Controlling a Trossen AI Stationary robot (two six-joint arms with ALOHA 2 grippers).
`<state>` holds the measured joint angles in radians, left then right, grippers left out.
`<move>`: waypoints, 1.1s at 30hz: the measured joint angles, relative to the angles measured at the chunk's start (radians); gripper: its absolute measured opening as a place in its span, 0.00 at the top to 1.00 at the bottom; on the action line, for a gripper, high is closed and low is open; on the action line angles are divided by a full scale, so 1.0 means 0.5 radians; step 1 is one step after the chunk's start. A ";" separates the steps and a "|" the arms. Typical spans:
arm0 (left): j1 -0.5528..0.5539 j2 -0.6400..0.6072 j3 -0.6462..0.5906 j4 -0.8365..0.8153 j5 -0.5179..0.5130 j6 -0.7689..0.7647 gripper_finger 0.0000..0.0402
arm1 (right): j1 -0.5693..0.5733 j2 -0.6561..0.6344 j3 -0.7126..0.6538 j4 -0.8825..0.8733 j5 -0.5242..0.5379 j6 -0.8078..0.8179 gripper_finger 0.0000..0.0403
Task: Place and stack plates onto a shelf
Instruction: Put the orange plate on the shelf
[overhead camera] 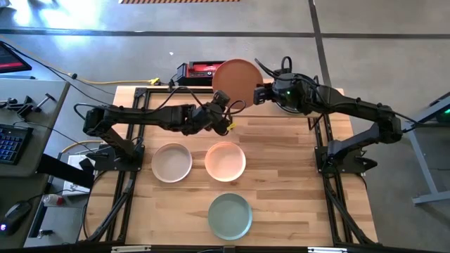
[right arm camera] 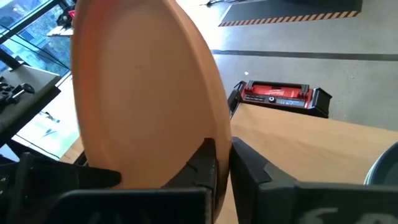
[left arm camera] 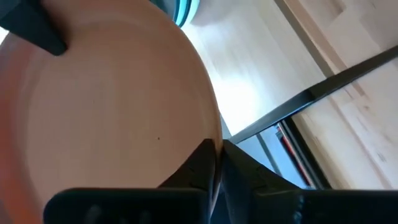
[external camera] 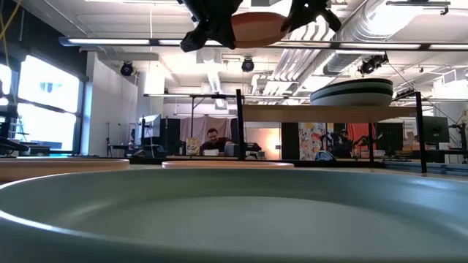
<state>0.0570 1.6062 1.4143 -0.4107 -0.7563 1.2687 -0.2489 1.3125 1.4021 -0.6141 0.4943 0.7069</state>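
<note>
Terracotta plate (overhead camera: 235, 80) pinched by left claw (overhead camera: 232, 109) and right claw (overhead camera: 260, 93) over wooden bench (overhead camera: 281, 176); workshop behind.

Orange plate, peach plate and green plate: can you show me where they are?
Orange plate (overhead camera: 235, 79), high view, its middle.
Peach plate (overhead camera: 225, 161), high view, its middle.
Green plate (overhead camera: 230, 215), high view, its middle.
</note>
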 joint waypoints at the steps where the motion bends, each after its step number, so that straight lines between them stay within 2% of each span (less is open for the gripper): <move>1: 0.000 0.000 0.000 -0.001 -0.001 -0.026 0.96 | 0.000 0.000 0.000 -0.004 -0.003 0.011 0.97; 19: 0.009 0.000 -0.001 -0.048 -0.015 -0.570 0.94 | -0.026 0.001 0.000 -0.006 0.001 0.096 1.00; 22: 0.024 0.000 -0.001 -0.068 0.031 -0.591 0.94 | -0.036 0.002 -0.001 -0.010 -0.012 0.111 1.00; 33: 0.027 0.001 -0.002 -0.018 -0.016 -0.566 0.94 | -0.039 0.001 0.000 -0.004 0.005 0.157 1.00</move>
<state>0.0708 1.6066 1.4136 -0.4199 -0.7643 0.9859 -0.2684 1.3129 1.4021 -0.6163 0.4969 0.7853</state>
